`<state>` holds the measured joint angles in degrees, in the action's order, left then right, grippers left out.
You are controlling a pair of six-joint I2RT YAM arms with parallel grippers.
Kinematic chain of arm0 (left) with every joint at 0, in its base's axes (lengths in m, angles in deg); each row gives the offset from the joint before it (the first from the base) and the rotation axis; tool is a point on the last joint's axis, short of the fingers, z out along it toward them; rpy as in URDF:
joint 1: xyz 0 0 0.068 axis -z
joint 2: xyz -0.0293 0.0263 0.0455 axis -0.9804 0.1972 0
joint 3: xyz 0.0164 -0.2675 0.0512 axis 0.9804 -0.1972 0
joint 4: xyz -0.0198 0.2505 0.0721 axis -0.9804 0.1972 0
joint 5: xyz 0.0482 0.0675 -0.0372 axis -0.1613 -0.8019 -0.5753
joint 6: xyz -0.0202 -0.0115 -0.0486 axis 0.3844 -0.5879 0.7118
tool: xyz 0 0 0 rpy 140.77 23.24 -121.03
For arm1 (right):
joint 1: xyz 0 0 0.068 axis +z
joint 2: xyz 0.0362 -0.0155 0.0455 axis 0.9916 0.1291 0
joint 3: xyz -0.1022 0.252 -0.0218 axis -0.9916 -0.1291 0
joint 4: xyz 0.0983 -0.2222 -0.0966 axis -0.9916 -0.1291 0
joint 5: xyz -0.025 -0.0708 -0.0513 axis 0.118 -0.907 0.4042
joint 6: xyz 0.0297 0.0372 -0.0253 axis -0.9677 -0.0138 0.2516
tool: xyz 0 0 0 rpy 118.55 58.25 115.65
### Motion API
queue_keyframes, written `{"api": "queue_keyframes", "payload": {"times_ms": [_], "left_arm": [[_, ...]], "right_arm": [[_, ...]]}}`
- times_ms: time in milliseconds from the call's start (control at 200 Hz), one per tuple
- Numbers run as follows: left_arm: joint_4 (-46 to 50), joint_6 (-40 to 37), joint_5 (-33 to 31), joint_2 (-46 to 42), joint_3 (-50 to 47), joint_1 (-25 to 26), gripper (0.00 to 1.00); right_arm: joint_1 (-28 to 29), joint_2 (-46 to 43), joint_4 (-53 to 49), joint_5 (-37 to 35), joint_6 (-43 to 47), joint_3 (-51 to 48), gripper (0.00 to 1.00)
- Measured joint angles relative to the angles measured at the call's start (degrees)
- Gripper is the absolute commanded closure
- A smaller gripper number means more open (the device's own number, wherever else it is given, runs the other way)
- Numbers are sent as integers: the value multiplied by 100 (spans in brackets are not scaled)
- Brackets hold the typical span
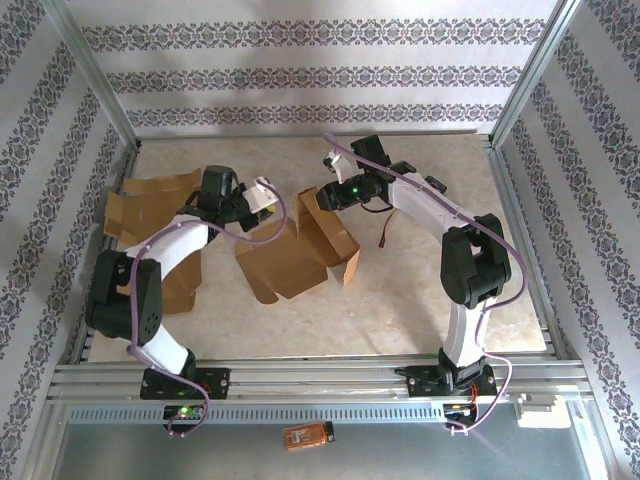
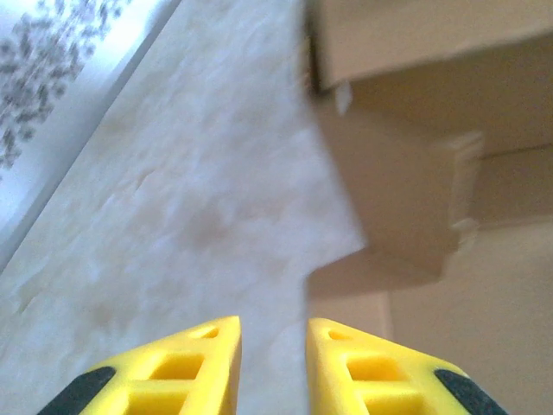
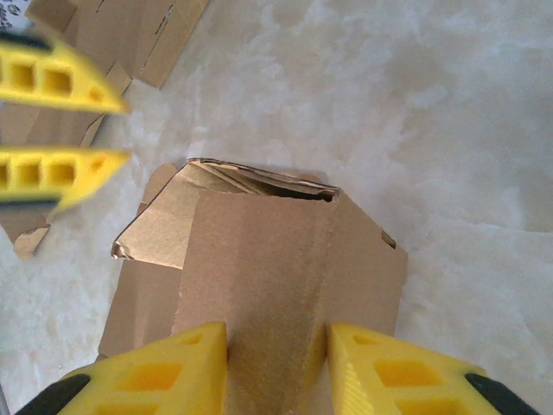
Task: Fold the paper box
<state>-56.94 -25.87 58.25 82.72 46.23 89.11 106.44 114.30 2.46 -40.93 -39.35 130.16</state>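
The brown paper box (image 1: pixel 300 250) lies partly folded in the middle of the table, with one wall raised. My right gripper (image 1: pixel 322 197) is at its far edge. In the right wrist view its yellow fingers (image 3: pixel 276 337) are partly open around a raised fold of the box (image 3: pixel 259 251), one finger on each side. My left gripper (image 1: pixel 265 195) hovers just left of the box. Its fingers (image 2: pixel 272 333) stand slightly open over bare table with nothing between them, and the box (image 2: pixel 415 199) is ahead to the right. The right wrist view has the left gripper (image 3: pixel 117 131) at upper left.
More flat cardboard pieces (image 1: pixel 150 205) lie at the table's left side, under the left arm. Aluminium frame rails (image 1: pixel 90 70) and patterned walls close in the table. A small orange object (image 1: pixel 308 435) lies below the near rail.
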Motion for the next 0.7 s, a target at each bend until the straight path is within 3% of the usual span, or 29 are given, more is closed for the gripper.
{"api": "queue_keyframes", "payload": {"times_ms": [210,430,700], "left_arm": [[411,-494,461,931,846,-4,69],[1333,-894,1443,1622,2020,-2,48],[2470,-1294,1963,2297,2774,133,39]], "right_arm": [[0,0,0,0,0,0,64],[0,0,0,0,2,0,64],[0,0,0,0,33,0,64]]}}
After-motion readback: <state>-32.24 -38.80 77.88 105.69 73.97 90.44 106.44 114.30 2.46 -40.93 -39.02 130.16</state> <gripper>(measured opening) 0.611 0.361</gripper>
